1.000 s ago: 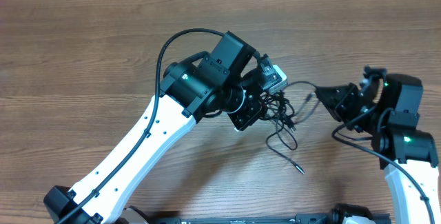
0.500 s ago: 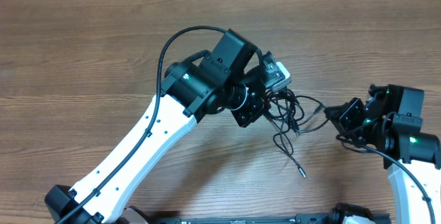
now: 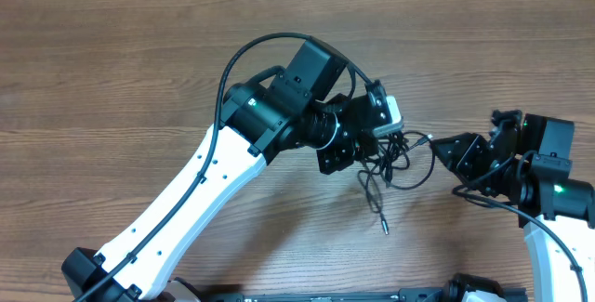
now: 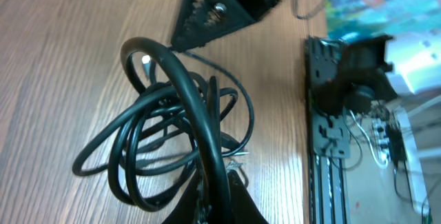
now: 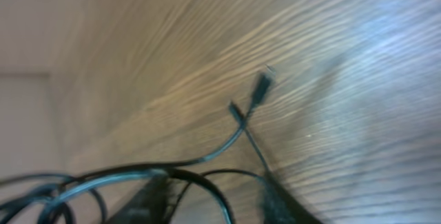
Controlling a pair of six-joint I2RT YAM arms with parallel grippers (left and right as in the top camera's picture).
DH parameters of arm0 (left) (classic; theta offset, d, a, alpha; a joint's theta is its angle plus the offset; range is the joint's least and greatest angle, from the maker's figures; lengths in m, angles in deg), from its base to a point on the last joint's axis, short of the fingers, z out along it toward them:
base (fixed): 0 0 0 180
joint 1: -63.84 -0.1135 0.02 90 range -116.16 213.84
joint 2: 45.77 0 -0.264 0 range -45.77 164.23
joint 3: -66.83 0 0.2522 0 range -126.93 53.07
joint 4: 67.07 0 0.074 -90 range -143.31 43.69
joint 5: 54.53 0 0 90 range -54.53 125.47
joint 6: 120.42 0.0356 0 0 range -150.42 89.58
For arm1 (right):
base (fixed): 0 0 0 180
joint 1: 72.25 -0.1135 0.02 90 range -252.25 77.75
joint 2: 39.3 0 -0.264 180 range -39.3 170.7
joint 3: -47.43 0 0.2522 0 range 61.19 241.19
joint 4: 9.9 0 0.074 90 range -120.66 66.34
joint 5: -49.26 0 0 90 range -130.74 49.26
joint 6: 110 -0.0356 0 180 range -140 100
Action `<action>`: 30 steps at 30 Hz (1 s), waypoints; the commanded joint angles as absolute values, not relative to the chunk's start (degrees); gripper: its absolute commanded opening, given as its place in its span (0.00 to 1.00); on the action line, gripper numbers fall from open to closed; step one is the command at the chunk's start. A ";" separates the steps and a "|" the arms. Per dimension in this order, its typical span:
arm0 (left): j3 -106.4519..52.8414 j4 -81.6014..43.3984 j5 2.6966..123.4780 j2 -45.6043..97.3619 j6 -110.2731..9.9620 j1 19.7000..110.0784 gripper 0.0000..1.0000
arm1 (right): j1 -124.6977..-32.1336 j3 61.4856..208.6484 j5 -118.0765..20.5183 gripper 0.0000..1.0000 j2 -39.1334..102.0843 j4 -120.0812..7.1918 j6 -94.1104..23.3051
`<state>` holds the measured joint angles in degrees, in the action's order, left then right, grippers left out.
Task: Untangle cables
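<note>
The cables [image 3: 392, 158] are thin black cords bunched in a loose clump of loops at mid-table. One plug end [image 3: 383, 229] trails toward the front, and another plug [image 3: 423, 139] points right. In the left wrist view the cable loops [image 4: 165, 134] spread across the wood, and one strand runs down between the jaws. My left gripper [image 3: 364, 144] [image 4: 215, 207] is shut on that strand. My right gripper [image 3: 441, 150] sits just right of the clump, pointing left. Its fingers [image 5: 148, 200] stand apart, so the right gripper [image 5: 213, 203] is open, with cable strands [image 5: 207, 182] crossing the gap. Two small plugs [image 5: 260, 86] lie beyond.
The wooden table [image 3: 112, 79] stretches left and back of the arms. My left arm [image 3: 195, 200] crosses the front left diagonally. A finger of the right gripper [image 4: 207, 10] shows at the top of the left wrist view, and a black rail [image 4: 327, 114] runs along the table's edge.
The right gripper has opened and let go of the strand it was pulling. The left gripper has swung slightly right with the clump, and the trailing plug end has shifted left.
</note>
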<state>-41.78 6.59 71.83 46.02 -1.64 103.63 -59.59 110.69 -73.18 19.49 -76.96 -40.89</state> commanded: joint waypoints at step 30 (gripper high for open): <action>-41.91 12.25 59.24 45.67 42.94 103.61 0.04 | -59.43 110.75 -96.35 0.65 19.33 -83.95 7.28</action>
